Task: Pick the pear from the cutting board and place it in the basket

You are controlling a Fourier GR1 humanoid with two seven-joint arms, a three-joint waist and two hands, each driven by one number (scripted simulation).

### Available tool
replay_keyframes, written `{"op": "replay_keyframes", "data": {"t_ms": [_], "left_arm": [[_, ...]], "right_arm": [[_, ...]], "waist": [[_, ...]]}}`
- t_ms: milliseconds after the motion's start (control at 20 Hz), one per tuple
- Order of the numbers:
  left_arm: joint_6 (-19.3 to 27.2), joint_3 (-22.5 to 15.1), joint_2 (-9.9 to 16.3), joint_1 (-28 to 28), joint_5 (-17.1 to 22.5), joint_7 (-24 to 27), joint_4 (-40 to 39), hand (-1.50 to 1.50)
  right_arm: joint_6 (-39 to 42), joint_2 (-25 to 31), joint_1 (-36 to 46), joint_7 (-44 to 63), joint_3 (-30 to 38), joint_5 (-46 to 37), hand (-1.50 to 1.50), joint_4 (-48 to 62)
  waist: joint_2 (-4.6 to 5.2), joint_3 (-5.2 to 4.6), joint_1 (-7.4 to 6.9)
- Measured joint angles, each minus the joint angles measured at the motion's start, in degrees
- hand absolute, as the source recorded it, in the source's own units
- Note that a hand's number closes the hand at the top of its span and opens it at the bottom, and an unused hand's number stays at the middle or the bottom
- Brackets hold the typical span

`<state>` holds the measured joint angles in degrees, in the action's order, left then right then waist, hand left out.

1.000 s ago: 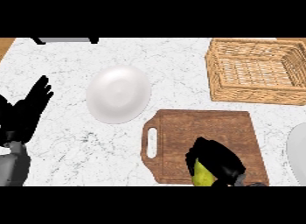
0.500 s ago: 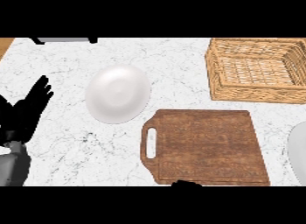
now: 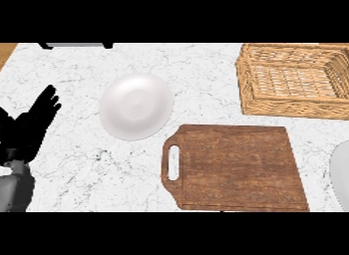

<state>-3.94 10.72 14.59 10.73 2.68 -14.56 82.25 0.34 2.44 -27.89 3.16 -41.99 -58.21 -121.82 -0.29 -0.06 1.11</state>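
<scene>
My left hand point(image 3: 24, 127) rests open, fingers up, at the marble surface's point(image 3: 207, 74) left edge. Cutting board point(image 3: 240, 167) lies bare; basket point(image 3: 302, 82) beyond. Pear and my right hand: out of view.

A brown wooden cutting board point(image 3: 240, 167) lies flat on the counter near the lower edge, its slotted handle pointing left — nothing rests on its surface. A tan wicker basket point(image 3: 301, 105), square and open-topped, sits beyond the board at upper right, apart from it — no pear shows.
</scene>
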Motion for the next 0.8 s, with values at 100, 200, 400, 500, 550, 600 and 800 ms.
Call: {"op": "replay_keyframes", "data": {"t_ms": [100, 200, 400, 500, 550, 600, 800], "left_arm": [[0.1, -0.1, -0.1, 0.3, -0.2, 0.2, -0.2, 0.0], [-0.3, -0.1, 0.0, 0.5, 0.0, 0.1, -0.2, 0.0], [-0.5, -0.5, -0.1, 0.5, -0.1, -0.1, 0.1, 0.0], [0.1, -1.2, -1.0, 0.5, -0.6, 0.0, 0.4, 0.0], [0.4, -1.5, -1.3, 0.8, -0.9, -0.2, 0.4, 0.0], [0.2, -1.4, -1.3, 0.7, -0.9, 0.7, -0.3, 0.0], [0.0, -1.4, -1.3, 0.3, -0.9, 1.2, -0.4, 0.0]], "right_arm": [[1.3, -1.0, 0.7, 4.5, -1.0, -0.5, 1.5, -6.3], [2.5, -1.6, 3.1, 10.1, -2.2, -1.2, 1.5, -11.2], [4.5, -2.5, 11.5, 20.2, -1.6, -1.7, 1.5, -12.9], [4.6, -2.5, 16.8, 25.0, -0.3, -1.8, 1.5, -13.1], [4.8, -2.5, 20.0, 27.4, 0.8, -1.8, 1.5, -13.0], [4.8, -2.5, 23.3, 30.3, 1.3, -1.8, 1.5, -12.9], [6.4, -2.4, 36.1, 38.4, 9.1, -0.8, 1.5, -11.9]], "waist": [[0.07, -0.03, -0.16], [0.15, -0.04, -0.5], [0.32, -0.06, -1.15], [0.39, -0.07, -1.39], [0.45, -0.07, -1.52], [0.5, -0.08, -1.63], [0.57, -0.07, -2.05]]}}
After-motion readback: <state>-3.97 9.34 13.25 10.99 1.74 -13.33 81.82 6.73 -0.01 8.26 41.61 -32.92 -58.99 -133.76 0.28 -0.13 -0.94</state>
